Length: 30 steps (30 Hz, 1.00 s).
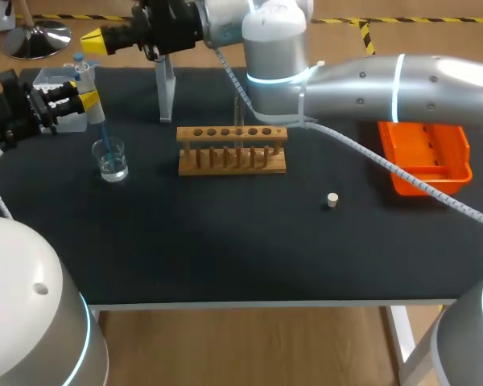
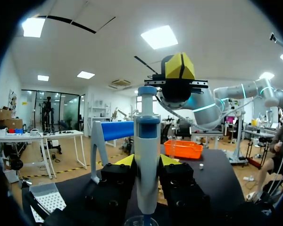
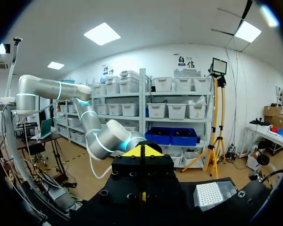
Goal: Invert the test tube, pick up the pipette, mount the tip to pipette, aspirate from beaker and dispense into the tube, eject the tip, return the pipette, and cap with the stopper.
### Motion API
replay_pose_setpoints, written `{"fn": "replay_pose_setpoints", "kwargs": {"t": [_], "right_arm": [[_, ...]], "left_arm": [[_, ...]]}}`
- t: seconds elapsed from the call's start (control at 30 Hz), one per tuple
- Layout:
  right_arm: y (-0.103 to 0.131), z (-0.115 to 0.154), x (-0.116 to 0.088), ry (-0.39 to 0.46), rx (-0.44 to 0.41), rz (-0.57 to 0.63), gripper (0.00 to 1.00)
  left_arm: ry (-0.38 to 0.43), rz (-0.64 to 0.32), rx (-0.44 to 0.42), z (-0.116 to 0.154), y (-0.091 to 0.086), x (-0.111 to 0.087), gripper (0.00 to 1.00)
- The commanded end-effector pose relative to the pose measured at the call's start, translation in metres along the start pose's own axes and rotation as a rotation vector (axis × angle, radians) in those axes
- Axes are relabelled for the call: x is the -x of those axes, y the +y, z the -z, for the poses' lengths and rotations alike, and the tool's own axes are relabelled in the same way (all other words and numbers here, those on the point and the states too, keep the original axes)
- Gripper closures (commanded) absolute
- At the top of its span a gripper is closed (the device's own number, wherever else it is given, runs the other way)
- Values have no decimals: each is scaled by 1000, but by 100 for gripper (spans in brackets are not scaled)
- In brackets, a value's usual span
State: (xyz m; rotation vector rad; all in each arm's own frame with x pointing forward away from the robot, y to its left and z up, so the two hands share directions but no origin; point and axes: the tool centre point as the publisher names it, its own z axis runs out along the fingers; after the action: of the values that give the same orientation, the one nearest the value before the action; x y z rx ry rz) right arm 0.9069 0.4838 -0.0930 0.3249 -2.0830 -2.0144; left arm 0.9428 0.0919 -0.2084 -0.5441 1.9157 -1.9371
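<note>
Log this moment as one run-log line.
phase: aspirate from beaker | left gripper: shut on pipette, tip in beaker | right gripper: shut, empty, over table's far side | stopper: loose on table

Bright, even light comes from ceiling panels (image 2: 160, 36) overhead, which glare white in both wrist views. The dark surface (image 1: 225, 241) stays matte, with hardly a shadow to see. The beaker (image 1: 111, 161) glints, and the right arm (image 1: 370, 88) carries soft highlights on its silver shell.
</note>
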Motion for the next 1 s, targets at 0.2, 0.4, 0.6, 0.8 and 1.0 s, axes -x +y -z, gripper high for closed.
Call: {"fn": "replay_pose_setpoints", "kwargs": {"t": [0.2, 0.4, 0.6, 0.8, 1.0], "right_arm": [[-7, -18, 13, 4, -10, -6, 100], [-9, -22, 21, -17, -14, -16, 100], [-14, -25, 27, -32, -19, -31, 100], [-19, -25, 30, -41, -22, -45, 100], [-23, -25, 33, -49, -25, -54, 100]], "left_arm": [[3, -1, -2, 1, 0, 0, 100], [3, -1, -2, 1, 0, 0, 100], [3, -1, -2, 1, 0, 0, 100], [3, -1, -2, 1, 0, 0, 100], [3, -1, -2, 1, 0, 0, 100]]}}
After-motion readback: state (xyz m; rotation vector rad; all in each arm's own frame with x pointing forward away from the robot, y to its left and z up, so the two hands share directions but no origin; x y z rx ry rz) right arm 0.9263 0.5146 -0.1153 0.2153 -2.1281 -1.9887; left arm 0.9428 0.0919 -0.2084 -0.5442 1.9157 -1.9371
